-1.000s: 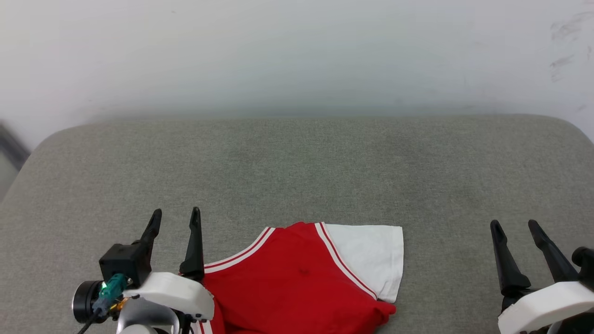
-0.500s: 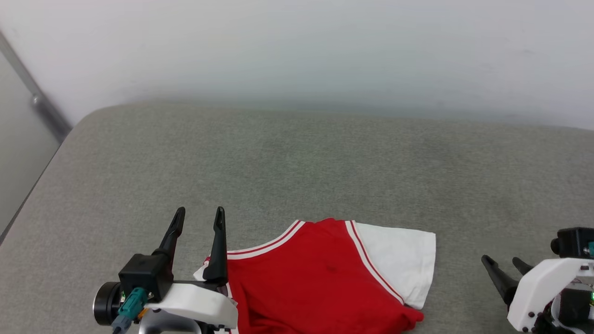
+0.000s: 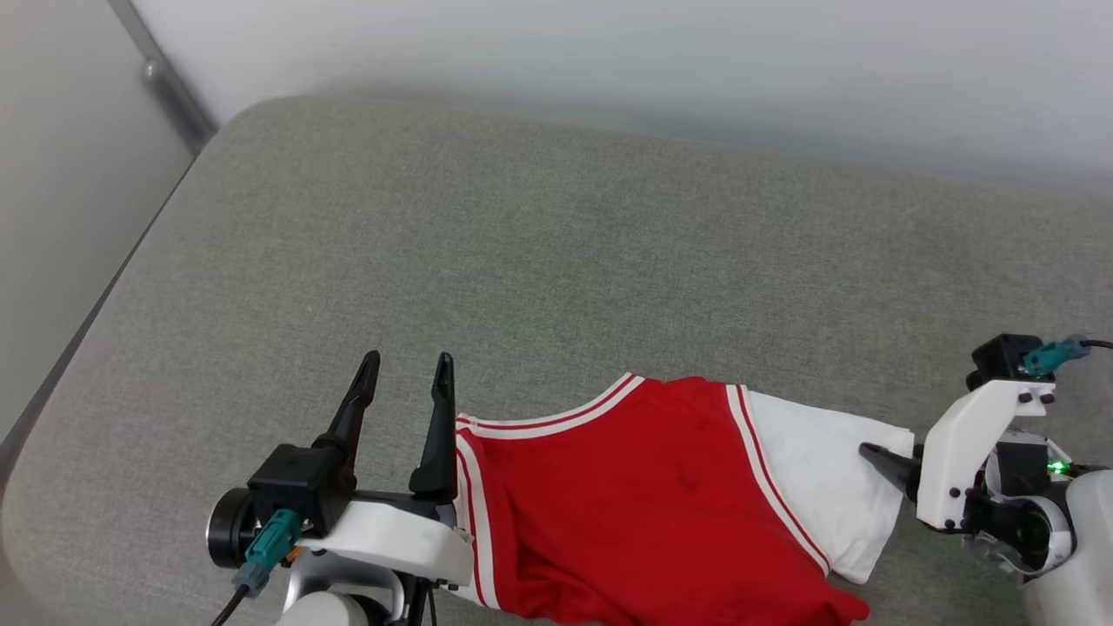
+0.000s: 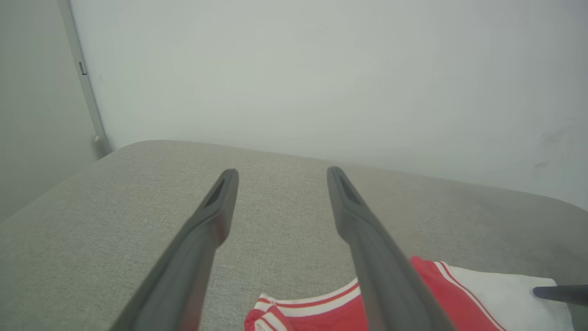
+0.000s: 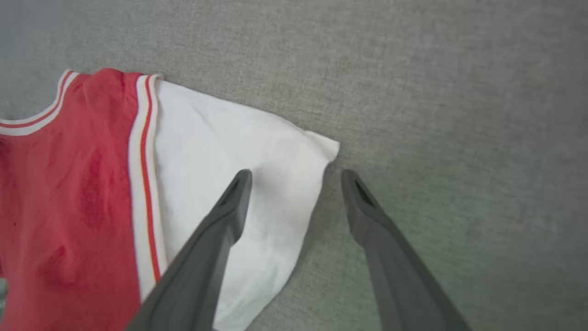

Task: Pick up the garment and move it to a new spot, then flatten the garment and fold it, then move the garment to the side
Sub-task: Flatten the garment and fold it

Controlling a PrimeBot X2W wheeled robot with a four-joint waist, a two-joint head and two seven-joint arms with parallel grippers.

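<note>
Right end effector (image 5: 296, 174) spread wide over white sleeve (image 5: 229, 138) of red striped-trim jersey (image 3: 643, 487), left end effector (image 3: 409, 356) wide beside it, grey upholstered counter (image 3: 522, 261).

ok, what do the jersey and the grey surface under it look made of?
Jersey: soft knit fabric, matte, likely cotton or polyester; it creases and drapes limp, with ribbed-looking striped trim. Grey surface: woven upholstery cloth over padding, it seems; fine heathered weave, matte, rounded soft-looking corners.
</note>
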